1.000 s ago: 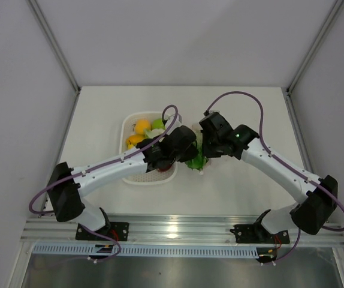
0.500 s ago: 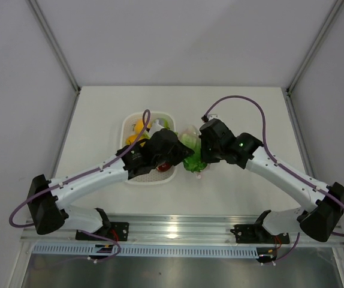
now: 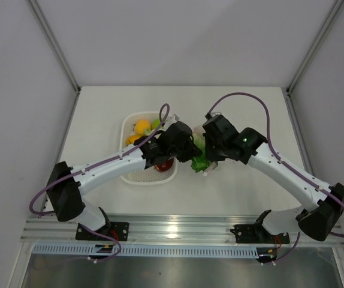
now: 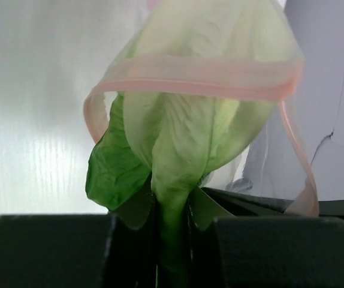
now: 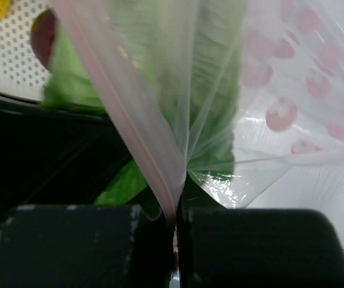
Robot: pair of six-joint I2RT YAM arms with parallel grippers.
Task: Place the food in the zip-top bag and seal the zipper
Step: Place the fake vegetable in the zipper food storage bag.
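Note:
My left gripper (image 4: 172,225) is shut on the stem of a leafy green-white lettuce (image 4: 178,138). The lettuce's top pokes into the mouth of the clear zip-top bag, and the pink zipper (image 4: 202,77) loops round its leaves. My right gripper (image 5: 177,210) is shut on the bag's pink edge, holding the zip-top bag (image 5: 280,114) up; its pink dots show on the right. From above, both grippers meet over the lettuce (image 3: 198,162) just right of the basket. Two orange-yellow fruits (image 3: 142,126), a lime-green fruit (image 3: 156,124) and a dark red apple (image 3: 165,164) lie in the basket.
The white perforated basket (image 3: 141,175) stands left of centre, partly under my left arm. The right wrist view shows part of it behind the bag. White walls and metal posts close in the table on three sides.
My left gripper drew back left over the basket with the lettuce, then came right again to the bag. The right gripper stayed about in place, still pinching the bag.

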